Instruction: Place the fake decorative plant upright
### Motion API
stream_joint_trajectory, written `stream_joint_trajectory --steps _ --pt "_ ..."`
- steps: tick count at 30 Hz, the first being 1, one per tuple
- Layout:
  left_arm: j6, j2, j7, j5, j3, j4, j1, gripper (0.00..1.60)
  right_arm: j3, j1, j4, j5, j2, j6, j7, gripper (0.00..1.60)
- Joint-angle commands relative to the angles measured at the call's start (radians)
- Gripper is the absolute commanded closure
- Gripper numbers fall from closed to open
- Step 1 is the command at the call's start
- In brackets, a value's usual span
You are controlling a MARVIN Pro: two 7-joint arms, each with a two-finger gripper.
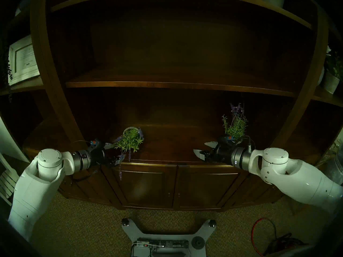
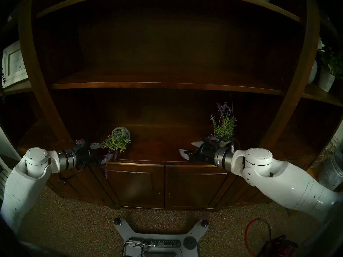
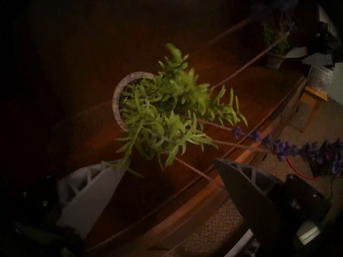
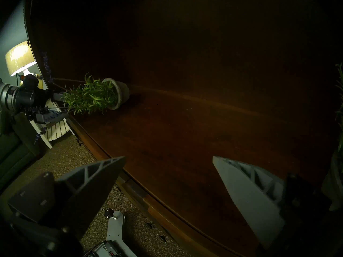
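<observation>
1. The left gripper stands at the front edge of the cabinet top, near its left end, with its jaws apart and empty; the leaves of the fallen plant reach between the fingers.
2. The plant lies on its side just behind that edge. Its pot points toward the back, and its purple stems hang over the front edge.
3. Better to go past the leaves and clamp the pot rim or body — the foliage would only bend.
4. The right gripper waits open and empty near the right end, in front of a second plant that is already upright — leave that one alone.
</observation>
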Motion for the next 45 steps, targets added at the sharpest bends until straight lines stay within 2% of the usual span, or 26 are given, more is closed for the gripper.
stream_joint_trajectory --steps 1,7,9,14,22,28,30,31,35,45 --pt "0.046 -0.004 -0.025 -0.04 0.027 -0.03 -0.093 0.0 0.022 0.02 -0.012 0.002 0.0 -0.014 -0.002 0.0" --pt "0.088 -0.013 -0.004 -0.011 0.086 -0.013 -0.136 0.0 0.023 0.019 -0.013 0.002 0.0 -0.015 -0.003 0.0" --pt "0.095 -0.021 0.027 0.02 0.116 0.004 -0.153 0.0 0.023 0.019 -0.013 0.002 0.0 -0.015 -0.003 0.0" --pt "0.101 -0.034 0.067 0.049 0.137 0.018 -0.167 0.0 0.023 0.019 -0.013 0.002 0.0 -0.015 -0.003 0.0" --pt "0.108 -0.05 0.072 0.063 0.16 0.028 -0.211 0.0 0.022 0.02 -0.012 0.002 0.0 -0.014 -0.002 0.0" --pt "0.114 -0.08 0.075 0.083 0.208 0.047 -0.291 0.0 0.022 0.02 -0.012 0.002 0.0 -0.013 -0.002 0.0" --pt "0.111 -0.086 0.082 0.083 0.194 0.03 -0.272 0.0 0.022 0.02 -0.012 0.002 0.0 -0.013 -0.002 0.0" --pt "0.117 -0.092 0.074 0.083 0.212 0.037 -0.302 0.0 0.021 0.02 -0.012 0.002 0.0 -0.013 -0.002 0.0" --pt "0.123 -0.11 0.07 0.079 0.218 0.023 -0.308 0.0 0.021 0.02 -0.012 0.002 0.0 -0.013 -0.002 0.0" --pt "0.151 -0.152 0.037 0.071 0.29 0.011 -0.395 0.0 0.021 0.021 -0.012 0.002 0.0 -0.013 -0.002 0.0"
